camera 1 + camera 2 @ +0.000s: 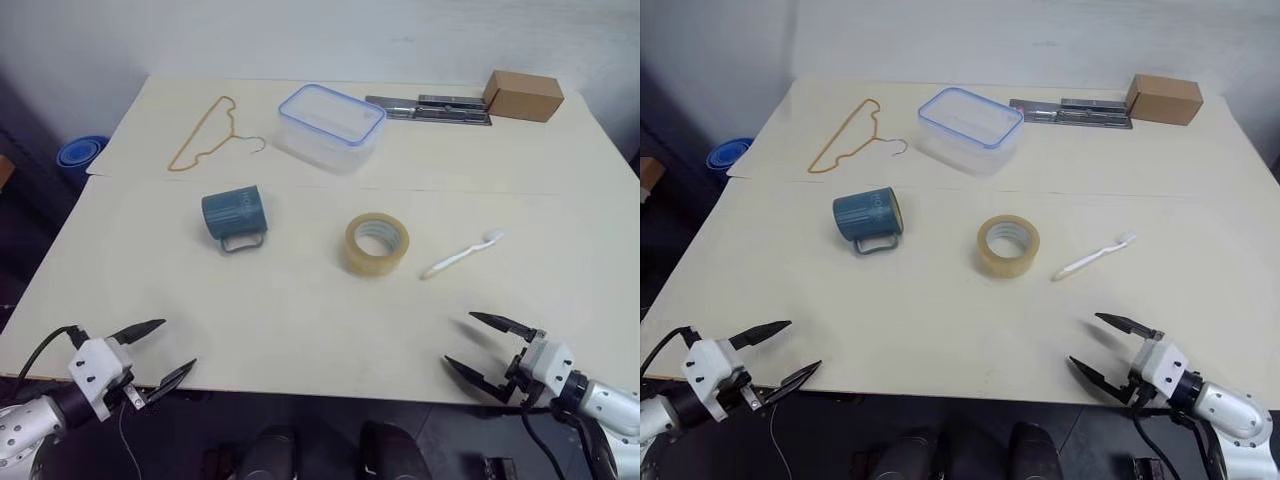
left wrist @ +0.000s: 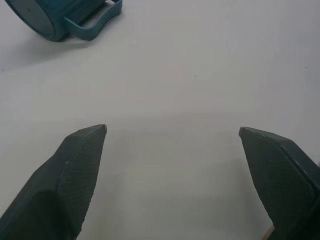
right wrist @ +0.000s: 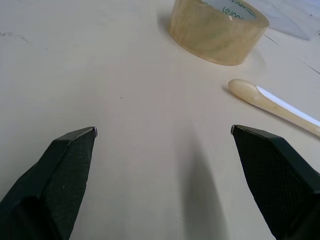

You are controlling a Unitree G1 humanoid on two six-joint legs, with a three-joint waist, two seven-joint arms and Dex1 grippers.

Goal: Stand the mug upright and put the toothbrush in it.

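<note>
left of the tape roll (image 1: 377,243) the mug (image 1: 233,214) lies on its side; the toothbrush (image 1: 463,254) lies just right of the roll. left gripper (image 1: 158,353) and right gripper (image 1: 489,344) gape wide, empty. risk: the round mug rolling off when nudged

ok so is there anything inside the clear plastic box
Nothing shows inside the clear plastic box: the table shows through its walls. Its lid is on, so a small clear thing could be missed.
</note>
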